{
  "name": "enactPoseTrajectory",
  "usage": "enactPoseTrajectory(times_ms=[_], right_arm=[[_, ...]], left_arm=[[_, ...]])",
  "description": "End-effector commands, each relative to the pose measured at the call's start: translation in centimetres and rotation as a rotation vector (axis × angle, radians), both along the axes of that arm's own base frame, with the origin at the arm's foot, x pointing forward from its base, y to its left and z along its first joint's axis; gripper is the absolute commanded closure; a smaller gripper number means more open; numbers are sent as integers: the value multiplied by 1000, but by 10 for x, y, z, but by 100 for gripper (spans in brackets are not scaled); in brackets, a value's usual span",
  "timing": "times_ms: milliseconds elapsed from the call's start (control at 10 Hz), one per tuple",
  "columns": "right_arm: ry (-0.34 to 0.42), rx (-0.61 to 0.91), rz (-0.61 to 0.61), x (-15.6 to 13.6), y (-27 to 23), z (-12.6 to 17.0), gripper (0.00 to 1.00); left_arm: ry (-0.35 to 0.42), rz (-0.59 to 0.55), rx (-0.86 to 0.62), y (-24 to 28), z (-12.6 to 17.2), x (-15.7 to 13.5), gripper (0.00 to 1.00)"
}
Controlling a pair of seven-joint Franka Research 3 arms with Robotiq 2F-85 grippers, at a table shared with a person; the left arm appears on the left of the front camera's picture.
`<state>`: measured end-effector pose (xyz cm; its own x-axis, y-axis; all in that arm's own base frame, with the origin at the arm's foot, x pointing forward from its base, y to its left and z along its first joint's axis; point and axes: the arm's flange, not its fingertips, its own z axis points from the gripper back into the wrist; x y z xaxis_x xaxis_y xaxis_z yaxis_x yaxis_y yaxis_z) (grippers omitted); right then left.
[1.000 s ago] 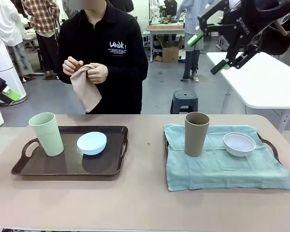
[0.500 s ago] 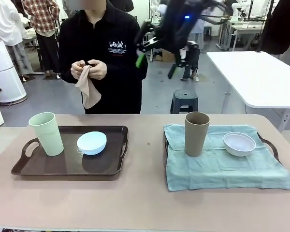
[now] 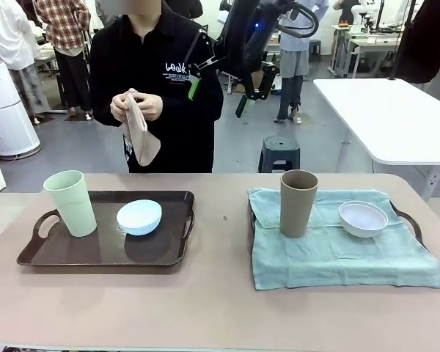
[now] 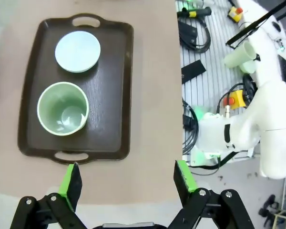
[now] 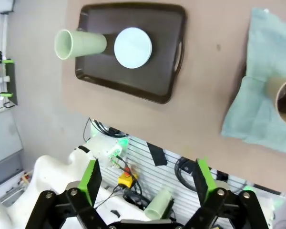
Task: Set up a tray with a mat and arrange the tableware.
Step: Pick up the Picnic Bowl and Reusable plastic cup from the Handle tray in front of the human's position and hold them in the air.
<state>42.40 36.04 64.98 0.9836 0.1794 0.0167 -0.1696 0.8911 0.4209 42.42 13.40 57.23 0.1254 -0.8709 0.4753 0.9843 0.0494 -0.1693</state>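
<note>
"Right gripper [image 3: 218, 97], status?" the first observer asks.

"Released, jaws spread wide, nothing between them," the second logs. "Changed in the last second: its arm swung from far off on its right across to the middle, high above the table. Left gripper [image 4: 126, 164] likewise spread and empty, also high up."

"Nearest to the right claw?"

"Person's hands [image 3: 136, 106], just to its left at about its height, working a beige cloth [image 3: 141, 136]. The cloth has been turned and gathered since a second ago. No contact with the claw."

"Farther out?"

"Well below and to its left: dark tray [image 3: 103, 262], no mat on it, carrying pale green tumbler [image 3: 70, 203] and light blue bowl [image 3: 139, 216]. Below and to its right: teal mat [image 3: 337, 260] draped over a second tray [image 3: 412, 220], with tan-brown tumbler [image 3: 298, 202] and white bowl [image 3: 363, 218] on it. None of these moved."

"Reading?"

"The right-hand set looks finished. The dark tray lacks a mat, and the beige cloth is probably it. The arm's swing toward the cloth suggests a handover. Tumbler and bowl would likely have to come off that tray first."
</note>
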Motion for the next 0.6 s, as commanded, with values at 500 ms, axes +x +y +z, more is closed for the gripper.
enactPoseTrajectory(times_ms=[500], right_arm=[[-108, -244, 19, 3, 97, -72, 0]], left_arm=[[-60, -126, -352, 97, -96, 106, 0]])
